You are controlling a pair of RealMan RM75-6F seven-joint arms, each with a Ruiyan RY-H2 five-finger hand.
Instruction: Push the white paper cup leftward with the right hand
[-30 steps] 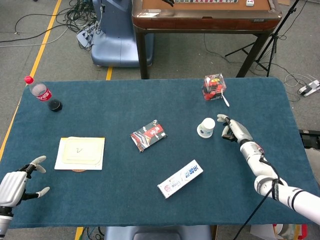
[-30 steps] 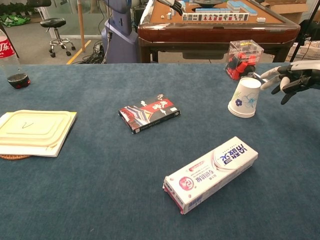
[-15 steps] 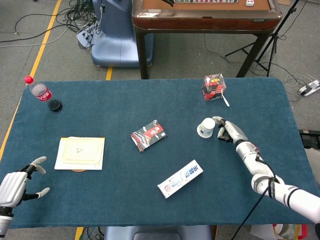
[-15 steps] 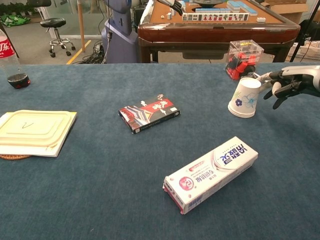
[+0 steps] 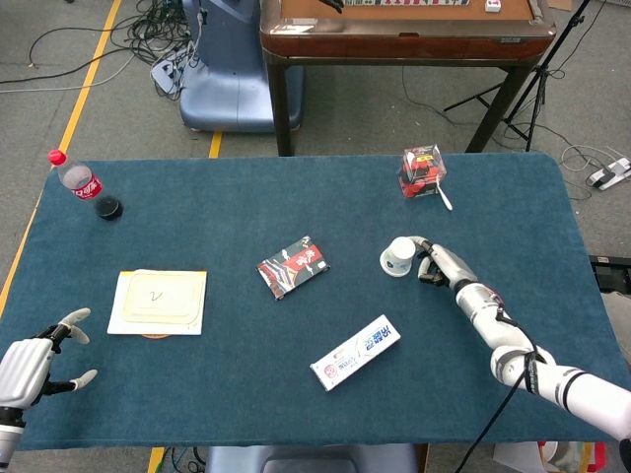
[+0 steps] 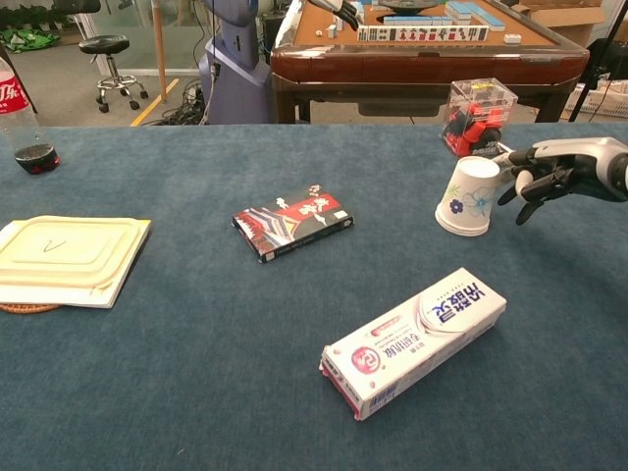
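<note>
My right hand point(image 6: 549, 169): fingers spread, holding nothing, fingertips against the white paper cup with blue flower print point(image 6: 465, 196). Cup: standing upside down on the blue cloth worktop point(image 6: 196, 373), near the clear plastic box of red items point(image 6: 478, 116). My left hand point(image 5: 30, 365): fingers apart, unladen, at the worktop's near-left corner.
</note>
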